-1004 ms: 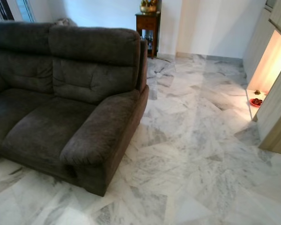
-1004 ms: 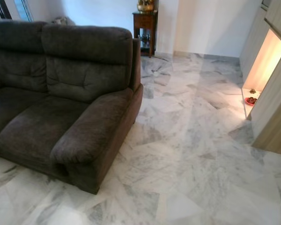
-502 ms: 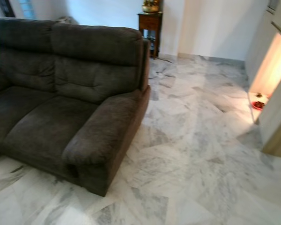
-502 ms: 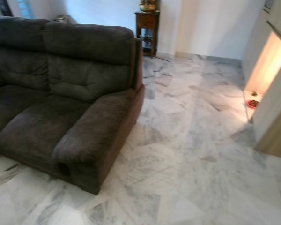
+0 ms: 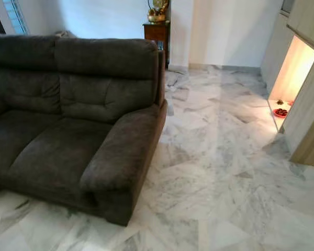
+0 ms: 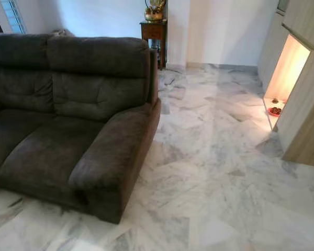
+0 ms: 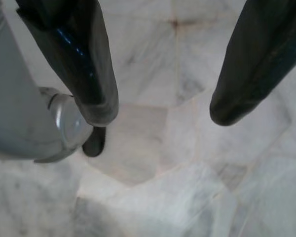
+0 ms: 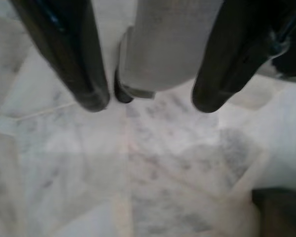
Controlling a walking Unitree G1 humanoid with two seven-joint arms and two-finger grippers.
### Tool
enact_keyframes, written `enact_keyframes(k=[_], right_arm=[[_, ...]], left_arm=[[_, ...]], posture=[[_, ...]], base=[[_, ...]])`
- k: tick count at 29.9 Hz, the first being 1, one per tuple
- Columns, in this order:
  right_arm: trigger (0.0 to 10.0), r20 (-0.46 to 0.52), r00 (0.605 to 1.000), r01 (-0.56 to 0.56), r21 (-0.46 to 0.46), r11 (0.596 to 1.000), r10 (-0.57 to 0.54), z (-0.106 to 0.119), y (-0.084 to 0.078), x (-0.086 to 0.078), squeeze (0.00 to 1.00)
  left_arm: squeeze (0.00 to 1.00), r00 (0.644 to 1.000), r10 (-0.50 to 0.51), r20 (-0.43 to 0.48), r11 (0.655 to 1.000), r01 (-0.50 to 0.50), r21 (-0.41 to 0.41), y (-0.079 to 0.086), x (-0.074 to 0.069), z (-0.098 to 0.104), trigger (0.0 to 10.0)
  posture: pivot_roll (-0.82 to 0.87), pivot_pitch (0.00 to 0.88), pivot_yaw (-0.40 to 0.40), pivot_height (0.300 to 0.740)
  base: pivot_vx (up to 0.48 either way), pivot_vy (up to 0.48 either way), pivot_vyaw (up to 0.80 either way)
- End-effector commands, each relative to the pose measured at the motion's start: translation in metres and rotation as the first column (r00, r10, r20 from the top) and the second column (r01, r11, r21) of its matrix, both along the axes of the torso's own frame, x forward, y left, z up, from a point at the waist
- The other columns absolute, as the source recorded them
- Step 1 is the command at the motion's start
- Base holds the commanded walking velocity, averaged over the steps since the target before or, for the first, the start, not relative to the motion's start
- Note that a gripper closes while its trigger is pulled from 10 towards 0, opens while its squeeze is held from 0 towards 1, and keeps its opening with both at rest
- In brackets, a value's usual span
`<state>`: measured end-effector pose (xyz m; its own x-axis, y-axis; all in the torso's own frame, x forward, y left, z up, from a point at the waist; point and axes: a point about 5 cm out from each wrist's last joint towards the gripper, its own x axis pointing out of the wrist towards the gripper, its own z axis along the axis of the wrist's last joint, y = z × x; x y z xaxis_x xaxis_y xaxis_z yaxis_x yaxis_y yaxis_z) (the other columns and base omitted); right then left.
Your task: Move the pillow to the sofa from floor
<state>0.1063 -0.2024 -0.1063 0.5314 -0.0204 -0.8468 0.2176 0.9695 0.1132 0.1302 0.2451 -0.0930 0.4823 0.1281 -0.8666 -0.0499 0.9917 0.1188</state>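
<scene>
Nearest, both arms hang idle over the marble floor (image 5: 225,172), white with grey veining. Left gripper (image 7: 163,111): two black fingers (image 7: 91,64) spread apart, nothing between them, bare tile beneath; a silver-grey rounded part of the robot sits just beside one finger. Right gripper (image 8: 150,101): fingers (image 8: 71,59) likewise spread and holding nothing, a grey cylindrical part of the robot showing between them, floor tile below. Next, the sofa (image 5: 68,120): dark grey-brown plush, two seat cushions visible, tufted back cushions, broad padded armrest (image 5: 123,151) nearest the camera; it stands on the floor at the robot's left, its seat bare. Pillow: no pillow can be made out on the sofa or on the visible floor, so its place cannot be told. Further right, a lit recess (image 5: 295,73) low in a pale wood-panelled wall, glowing warm, with a small red dish (image 5: 280,112) on its floor. Farthest, behind the sofa's back corner, a dark wooden side cabinet (image 5: 156,34) against the white wall, carrying a brass-coloured ornament (image 5: 157,11) on top. A window (image 5: 10,15) shows at the far left.
</scene>
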Motion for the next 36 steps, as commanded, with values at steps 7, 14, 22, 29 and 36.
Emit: enact_keyframes(k=[7, 14, 22, 29, 36], right_arm=[[10.0, 0.02, 1.0, -0.003, 0.009, 1.0, 0.003, 0.002, 0.003, 0.007, 0.0], [10.0, 0.009, 1.0, -0.002, -0.003, 1.0, 0.002, 0.001, 0.002, 0.006, 0.0], [10.0, 0.005, 1.0, 0.007, -0.001, 1.0, -0.007, 0.001, 0.0, 0.006, 0.0], [10.0, 0.001, 1.0, -0.001, -0.003, 1.0, 0.001, 0.001, 0.002, 0.006, 0.0], [10.0, 0.009, 1.0, 0.006, -0.001, 1.0, -0.006, 0.001, 0.003, 0.007, 0.0]], left_arm=[[0.0, 1.0, -0.003, -0.025, 1.0, 0.004, 0.018, 0.004, -0.004, -0.001, 10.0], [0.0, 1.0, 0.0, -0.023, 1.0, 0.0, 0.018, 0.007, -0.006, 0.0, 10.0], [0.0, 1.0, 0.003, -0.016, 1.0, -0.003, 0.021, 0.016, -0.008, 0.002, 10.0], [0.0, 1.0, 0.002, -0.008, 1.0, -0.002, 0.016, 0.013, -0.002, 0.003, 10.0], [0.0, 1.0, -0.003, -0.003, 1.0, 0.003, 0.015, 0.011, 0.0, 0.003, 10.0]], posture=[[0.06, 0.025, 0.036, 0.74], [0.06, 0.025, 0.035, 0.74], [0.06, 0.025, 0.033, 0.74], [0.07, 0.025, 0.034, 0.74], [0.06, 0.02, 0.038, 0.74]], base=[[0.0, 0.359, 0.0], [0.0, 0.458, 0.0], [0.0, 0.451, 0.0], [0.0, 0.441, 0.0], [0.0, 0.443, 0.0]])
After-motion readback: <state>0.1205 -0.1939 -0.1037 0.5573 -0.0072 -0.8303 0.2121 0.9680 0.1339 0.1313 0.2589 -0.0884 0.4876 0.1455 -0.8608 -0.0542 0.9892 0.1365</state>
